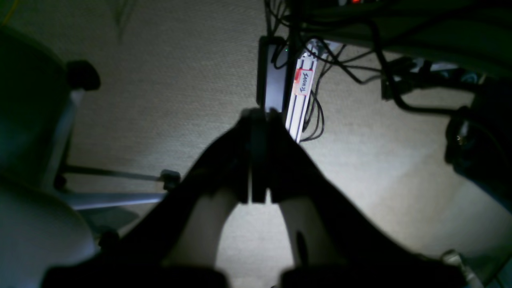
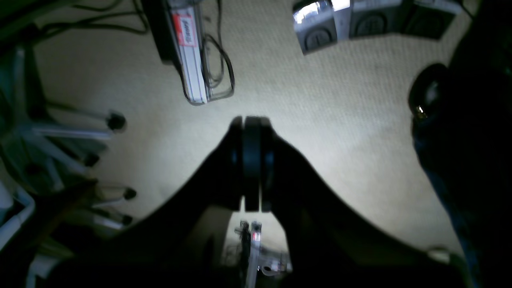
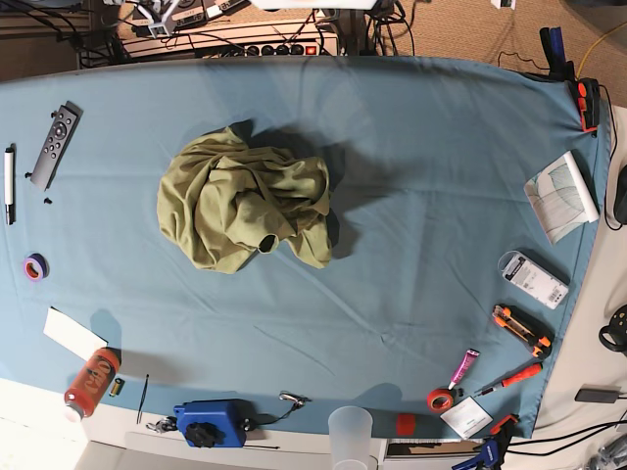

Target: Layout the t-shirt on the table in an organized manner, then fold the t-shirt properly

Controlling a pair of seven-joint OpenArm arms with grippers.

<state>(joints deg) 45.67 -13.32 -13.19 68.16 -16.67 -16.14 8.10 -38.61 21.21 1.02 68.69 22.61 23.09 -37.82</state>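
The olive-green t-shirt [image 3: 245,211] lies crumpled in a heap on the light-blue table [image 3: 411,264], left of centre in the base view. Just the tips of both arms show at the top edge of that view. In the left wrist view my left gripper [image 1: 259,114] is shut with nothing between its dark fingers, hanging over carpeted floor. The right wrist view shows my right gripper [image 2: 252,120] the same way, shut and empty above the carpet. Neither wrist view shows the shirt or the table.
Along the table's left edge lie a remote control [image 3: 54,145], a pen [image 3: 10,184], a tape roll [image 3: 35,266] and a red can [image 3: 91,382]. A blue box [image 3: 208,423] and a plastic cup [image 3: 351,436] sit at the front. A booklet [image 3: 561,196] and a utility knife [image 3: 520,329] lie at the right.
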